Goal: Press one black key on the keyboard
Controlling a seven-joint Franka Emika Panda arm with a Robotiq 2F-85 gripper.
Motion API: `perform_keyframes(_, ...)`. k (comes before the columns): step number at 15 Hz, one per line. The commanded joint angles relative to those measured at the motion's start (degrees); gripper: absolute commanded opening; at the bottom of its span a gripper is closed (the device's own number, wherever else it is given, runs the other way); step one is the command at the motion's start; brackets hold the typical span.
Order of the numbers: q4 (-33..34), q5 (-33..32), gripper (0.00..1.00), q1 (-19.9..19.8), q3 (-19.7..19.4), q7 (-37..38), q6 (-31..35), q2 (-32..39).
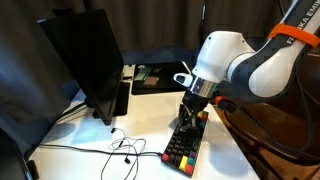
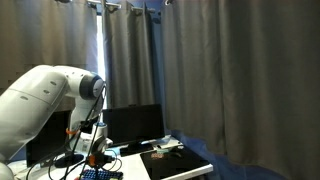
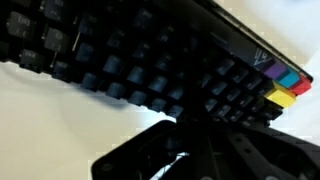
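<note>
The keyboard [image 1: 184, 148] lies on the white table, mostly black keys with red, yellow and blue keys along its edge. It also shows at the bottom of an exterior view [image 2: 99, 173]. My gripper [image 1: 189, 117] points down at the keyboard's far half, close above or touching the keys. In the wrist view the black keys [image 3: 130, 70] fill the upper frame, with coloured keys [image 3: 284, 86] at the right. The gripper [image 3: 190, 128] is a dark shape with its fingers together, tips at the black keys. Whether a key is pressed down is not visible.
A large black monitor [image 1: 88, 62] stands at the table's left. A flat black desk mat [image 1: 152, 76] lies at the back. A thin cable with earphones [image 1: 122, 150] runs left of the keyboard. The table's edge is close on the keyboard's right. Dark curtains [image 2: 220, 70] hang behind.
</note>
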Motion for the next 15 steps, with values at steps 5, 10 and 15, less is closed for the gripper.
perform_keyframes(5,0.7,-2.8,0.0,0.0,-0.6,1.6,0.5,0.7)
perform_keyframes(10,0.6,-2.5,0.0,-0.4,-0.4,1.6,-0.6,0.7)
perform_keyframes(15,0.6,-2.6,0.0,0.2,-1.5,2.0,-2.6,0.2)
